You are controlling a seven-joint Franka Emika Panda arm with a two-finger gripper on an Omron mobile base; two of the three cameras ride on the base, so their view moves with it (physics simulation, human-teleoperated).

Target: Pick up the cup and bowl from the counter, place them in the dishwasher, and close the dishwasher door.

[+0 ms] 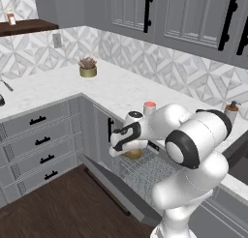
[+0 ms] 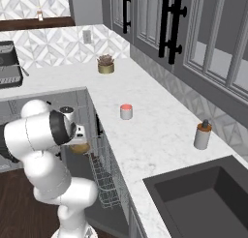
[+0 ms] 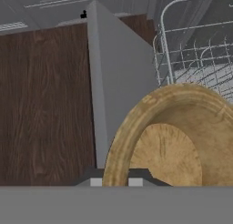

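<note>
The golden-brown bowl hangs roughly upright with my gripper shut on its rim. It hovers just above the wire rack of the open dishwasher. In the left base view the bowl shows under my gripper, at the front of the counter. The dishwasher door lies folded down, below and left of the bowl. The white cup with its salmon top stands upright on the counter behind my arm, and it is plain to see as the cup in the right base view.
A soap bottle stands by the dark sink. A potted plant sits at the counter's back corner. Grey drawers line the left side, with dark wood floor in front of the door.
</note>
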